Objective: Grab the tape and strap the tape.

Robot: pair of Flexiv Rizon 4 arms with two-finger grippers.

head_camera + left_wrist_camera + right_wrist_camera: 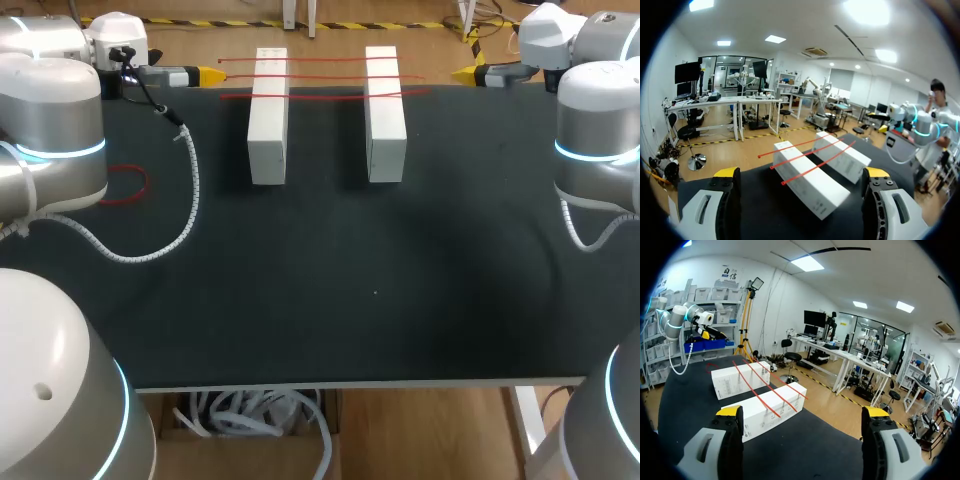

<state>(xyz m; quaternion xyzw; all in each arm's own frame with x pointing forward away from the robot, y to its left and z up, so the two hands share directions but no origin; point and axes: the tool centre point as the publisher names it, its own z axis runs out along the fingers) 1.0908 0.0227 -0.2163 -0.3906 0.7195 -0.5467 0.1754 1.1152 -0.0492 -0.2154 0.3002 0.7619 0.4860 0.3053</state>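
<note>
1. My left gripper (800, 174) is spread wide. Nothing sits between its yellow-tipped fingers, and it hangs over the far left edge of the black table (350, 280).
2. My right gripper (802, 412) is likewise spread wide and holds nothing. It hangs at the far right edge of the table, facing the left gripper across the table.
3. Two white boxes stand side by side on the far half of the table, parallel and apart: the left box (268, 130) and the right box (385, 130).
4. Three red tape strips (325, 94) lie across the tops of both boxes, bridging the gap between them. Their ends overhang the outer sides of the boxes.
5. The left gripper is close by the strips' left ends, the right gripper a little apart from the strips; neither touches a box.
6. A loop of red tape (128, 185) lies on the table at the left side, partly hidden by my left arm.
7. A white spiral cable (185, 190) hangs from my left arm and curves over the table beside the left box, not touching it.
</note>
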